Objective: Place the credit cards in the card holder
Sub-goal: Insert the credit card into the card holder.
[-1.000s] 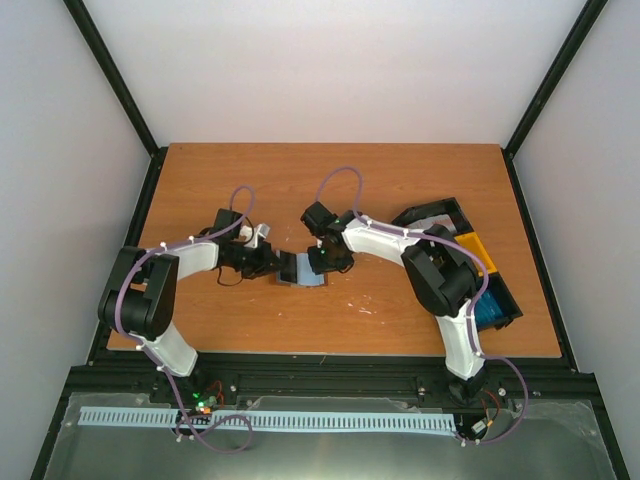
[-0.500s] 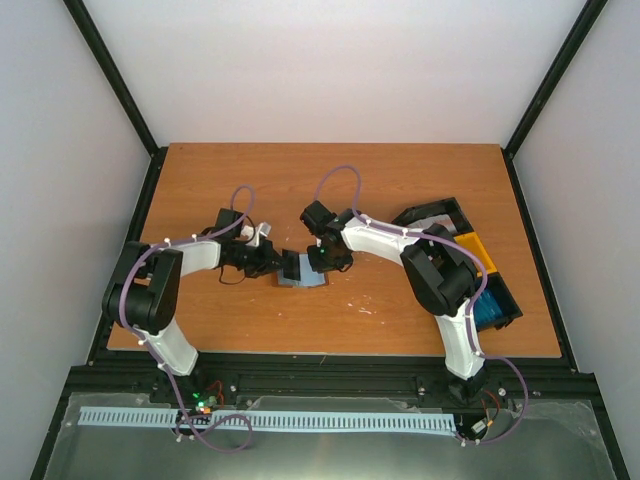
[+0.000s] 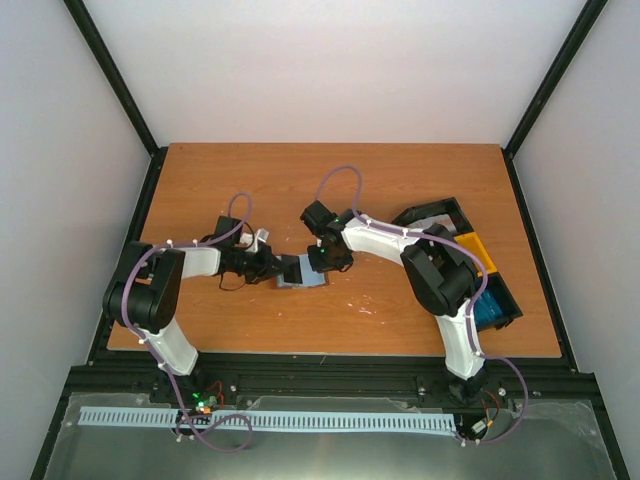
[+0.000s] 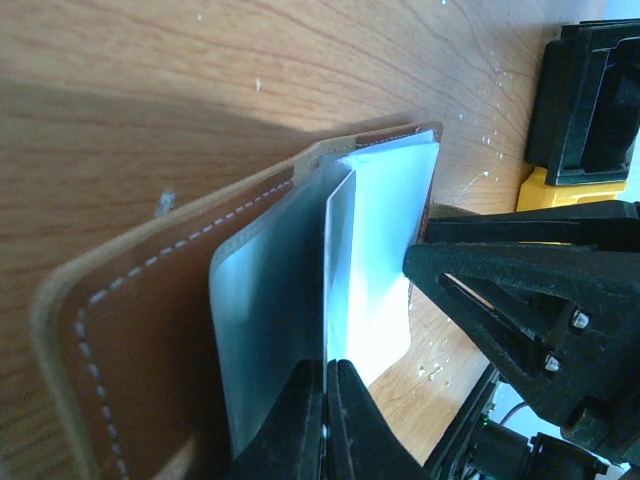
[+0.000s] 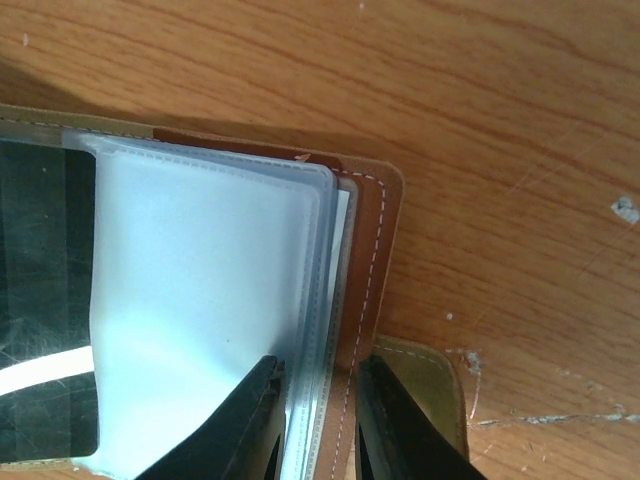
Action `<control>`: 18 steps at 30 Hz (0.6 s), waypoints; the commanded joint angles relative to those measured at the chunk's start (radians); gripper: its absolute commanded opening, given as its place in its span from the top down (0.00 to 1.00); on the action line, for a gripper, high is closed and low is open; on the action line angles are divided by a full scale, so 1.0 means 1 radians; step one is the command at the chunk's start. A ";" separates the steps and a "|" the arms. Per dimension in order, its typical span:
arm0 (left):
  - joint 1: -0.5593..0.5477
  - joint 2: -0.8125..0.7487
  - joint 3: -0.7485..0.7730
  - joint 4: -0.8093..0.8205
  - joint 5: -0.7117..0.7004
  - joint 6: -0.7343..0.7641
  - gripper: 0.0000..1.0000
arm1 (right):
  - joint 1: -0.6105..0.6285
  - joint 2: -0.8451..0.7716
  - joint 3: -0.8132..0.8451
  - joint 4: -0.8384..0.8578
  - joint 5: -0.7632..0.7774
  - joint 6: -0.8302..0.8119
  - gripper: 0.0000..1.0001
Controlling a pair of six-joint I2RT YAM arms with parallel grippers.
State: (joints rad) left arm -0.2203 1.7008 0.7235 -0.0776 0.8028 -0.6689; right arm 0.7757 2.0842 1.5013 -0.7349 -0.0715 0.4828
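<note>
The brown card holder lies open on the table between both grippers. My left gripper is shut on one thin clear sleeve leaf and holds it upright, edge-on, above the brown cover. My right gripper is partly open at the holder's right edge, its fingers apart and pressing on the stacked sleeves and brown cover. The raised clear leaf shows dark at the left of the right wrist view. Blue credit cards sit in the tray at the right.
A black tray and a yellow tray lie to the right of the holder, partly under my right arm. The right gripper's black frame fills the right side of the left wrist view.
My left gripper has shifted slightly toward the near edge, still pinching the sleeve leaf. The right gripper has stayed on the holder's edge.
</note>
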 commanded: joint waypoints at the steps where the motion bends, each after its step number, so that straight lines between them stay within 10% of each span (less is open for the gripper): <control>1: 0.001 0.012 -0.033 0.055 0.008 -0.045 0.99 | 0.013 0.043 -0.055 -0.010 -0.026 0.019 0.79; 18: 0.001 0.042 -0.041 0.121 -0.042 -0.013 0.99 | 0.013 0.056 -0.068 0.011 -0.064 0.020 0.80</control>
State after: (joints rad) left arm -0.2203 1.7199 0.6716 0.0452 0.8181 -0.7113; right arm 0.7700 2.0743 1.4776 -0.7048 -0.0914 0.4953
